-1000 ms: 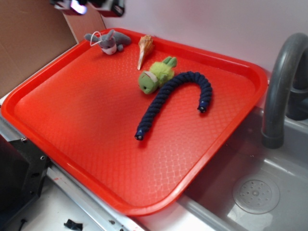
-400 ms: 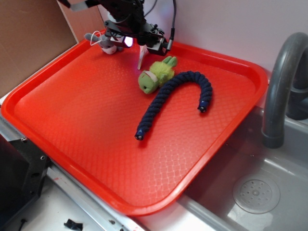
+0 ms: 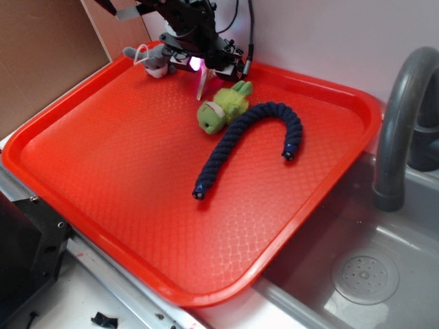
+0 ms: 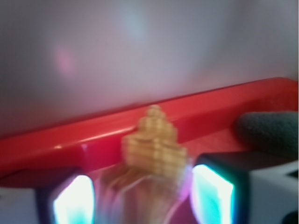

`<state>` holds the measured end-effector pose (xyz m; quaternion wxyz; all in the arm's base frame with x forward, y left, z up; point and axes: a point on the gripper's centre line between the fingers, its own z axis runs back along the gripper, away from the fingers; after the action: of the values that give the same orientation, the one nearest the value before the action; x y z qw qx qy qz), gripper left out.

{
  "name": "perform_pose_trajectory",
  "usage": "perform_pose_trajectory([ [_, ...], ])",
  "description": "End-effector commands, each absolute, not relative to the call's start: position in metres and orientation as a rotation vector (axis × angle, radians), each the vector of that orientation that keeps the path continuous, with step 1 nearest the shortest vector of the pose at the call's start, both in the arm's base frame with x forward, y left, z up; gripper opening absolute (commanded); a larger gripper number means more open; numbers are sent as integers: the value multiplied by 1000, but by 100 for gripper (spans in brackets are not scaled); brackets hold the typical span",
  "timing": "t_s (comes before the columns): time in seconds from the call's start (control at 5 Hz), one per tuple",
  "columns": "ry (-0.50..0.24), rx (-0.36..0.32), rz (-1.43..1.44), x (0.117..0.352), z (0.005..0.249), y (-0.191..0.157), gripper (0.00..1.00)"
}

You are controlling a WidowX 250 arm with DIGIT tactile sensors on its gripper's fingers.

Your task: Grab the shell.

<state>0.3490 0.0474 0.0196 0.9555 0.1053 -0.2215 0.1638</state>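
Gripper (image 4: pixel 142 196), jaws apart, straddling the shell (image 4: pixel 154 147); whether the fingers (image 4: pixel 212 198) touch it cannot be told. Shell lies near the far rim of the red tray (image 3: pixel 103 164), between grey plush (image 3: pixel 156 60) and green plush (image 3: pixel 223 106).

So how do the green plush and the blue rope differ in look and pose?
The green plush is short, fuzzy and lumpy; the blue rope is long, thin and braided. The plush lies compact, while the rope bends in a hook, its curve touching the plush. Both rest on the red tray.
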Motion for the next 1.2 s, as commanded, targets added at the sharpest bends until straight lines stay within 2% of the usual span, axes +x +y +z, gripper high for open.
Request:
perform_pose_trajectory([
  [0.0, -423, 232, 353, 342, 55, 44, 0],
  [0.2, -406, 231, 337, 320, 102, 23, 0],
  [0.6, -346, 40, 294, 269, 184, 3, 0],
  [0.8, -315, -38, 257, 243, 210, -3, 0],
  [1.0, -319, -37, 258, 226, 221, -8, 0],
])
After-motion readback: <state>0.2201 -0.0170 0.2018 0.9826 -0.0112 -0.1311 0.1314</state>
